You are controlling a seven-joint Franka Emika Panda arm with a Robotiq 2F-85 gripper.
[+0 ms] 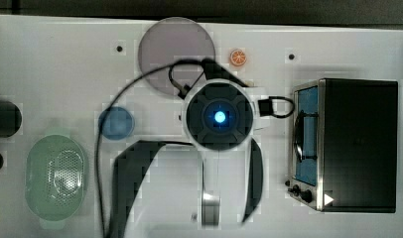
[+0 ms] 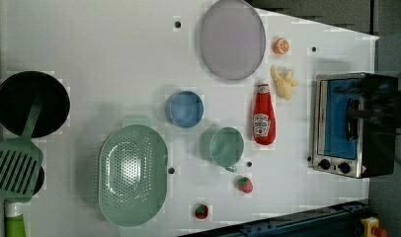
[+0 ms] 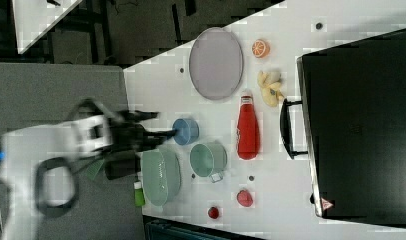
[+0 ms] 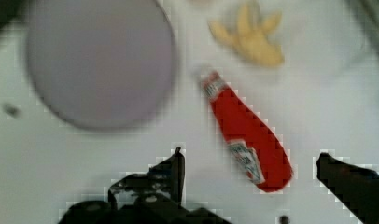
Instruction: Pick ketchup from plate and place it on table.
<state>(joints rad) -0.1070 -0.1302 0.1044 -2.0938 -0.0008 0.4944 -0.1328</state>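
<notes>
The ketchup (image 2: 263, 116), a small red bottle with a white cap, lies on its side on the white table (image 2: 90, 49). It rests just beside the greyish-mauve plate (image 2: 232, 39), cap end towards it and not touching it. The plate is bare. In the wrist view my gripper (image 4: 250, 163) stands open above the ketchup (image 4: 246, 130). Its two dark fingers are wide apart on either side of the bottle's base and hold nothing. In the top view my arm's round housing (image 1: 219, 116) covers the bottle, next to the plate (image 1: 177, 49).
A peeled banana (image 2: 284, 83) and an orange slice (image 2: 281, 46) lie close to the ketchup. A toaster oven (image 2: 351, 123) stands at the left view's right. A blue dish (image 2: 184, 108), green cup (image 2: 225, 146), colander (image 2: 133, 174) and two strawberries (image 2: 245, 184) lie nearby.
</notes>
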